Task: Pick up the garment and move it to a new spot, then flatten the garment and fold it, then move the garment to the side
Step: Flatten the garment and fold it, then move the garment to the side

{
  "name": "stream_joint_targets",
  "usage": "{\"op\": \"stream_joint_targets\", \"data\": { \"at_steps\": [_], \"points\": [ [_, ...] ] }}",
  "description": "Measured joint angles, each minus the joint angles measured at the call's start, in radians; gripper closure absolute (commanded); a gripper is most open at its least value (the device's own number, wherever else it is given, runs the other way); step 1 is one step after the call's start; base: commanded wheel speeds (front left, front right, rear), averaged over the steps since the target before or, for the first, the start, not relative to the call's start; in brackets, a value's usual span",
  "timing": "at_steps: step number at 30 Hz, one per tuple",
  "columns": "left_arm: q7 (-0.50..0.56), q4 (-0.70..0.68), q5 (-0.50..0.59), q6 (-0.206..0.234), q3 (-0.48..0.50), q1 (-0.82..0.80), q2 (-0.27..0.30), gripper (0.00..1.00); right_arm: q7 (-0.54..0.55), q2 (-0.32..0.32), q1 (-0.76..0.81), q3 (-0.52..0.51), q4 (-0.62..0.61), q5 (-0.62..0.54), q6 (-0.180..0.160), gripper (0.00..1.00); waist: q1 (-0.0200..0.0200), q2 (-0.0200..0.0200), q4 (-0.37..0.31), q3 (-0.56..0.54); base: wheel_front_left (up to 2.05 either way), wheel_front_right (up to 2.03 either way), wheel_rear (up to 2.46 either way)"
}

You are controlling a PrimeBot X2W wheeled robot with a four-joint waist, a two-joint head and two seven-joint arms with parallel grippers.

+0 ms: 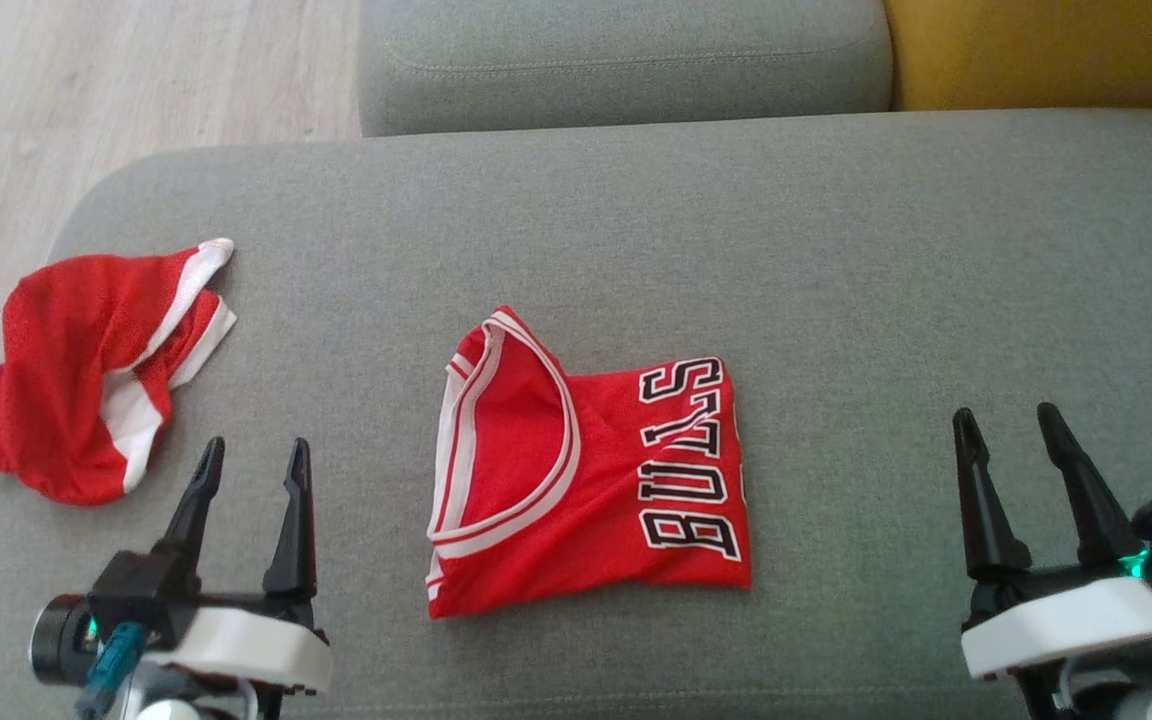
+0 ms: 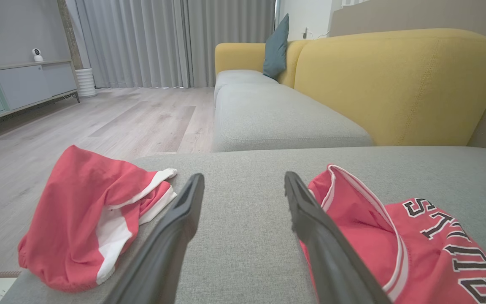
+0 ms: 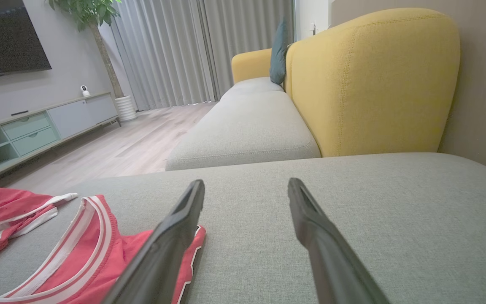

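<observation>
Grey woven fabric covers the wide seat [image 1: 886,260] that we see across most of the head view. A second grey cushion [image 1: 626,60] butts against it at the top centre. Pale wood floor [image 1: 86,80] shows at the upper left and a yellow backrest [image 1: 1046,50] at the upper right.

The jersey [image 1: 586,480] lies folded near the centre of the head view, slightly below the middle, flat on the seat. It is red mesh with white trim, its neckline towards the left and black-and-white lettering running up its right edge. A crumpled red cloth [image 1: 86,370] with white bands sits at the left edge of the seat, well apart from the jersey.

The left gripper [image 1: 256,445] is at the lower left, its white wrist low in the frame and both dark fingers pointing up the picture. It sits between the red cloth and the jersey and touches neither. In its wrist view we see the fingers low over bare seat fabric, though we cannot tell whether they touch it. The right gripper [image 1: 1004,412] is at the lower right, fingers leaning a little to the left, over bare seat well to the right of the jersey. Both sets of jaws stand spread wide with nothing between them.
</observation>
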Motion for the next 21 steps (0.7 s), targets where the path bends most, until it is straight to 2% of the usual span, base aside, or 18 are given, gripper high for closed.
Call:
{"op": "stream_joint_targets", "data": {
  "at_steps": [21],
  "points": [
    [0.007,-0.004,-0.001,0.009,-0.024,-0.002,0.016,0.0,0.0,0.003,-0.001,0.0,0.016,0.0,0.0,0.0,0.0,0.0,0.0,0.015,0.0,0.0,0.0]
  ]
}}
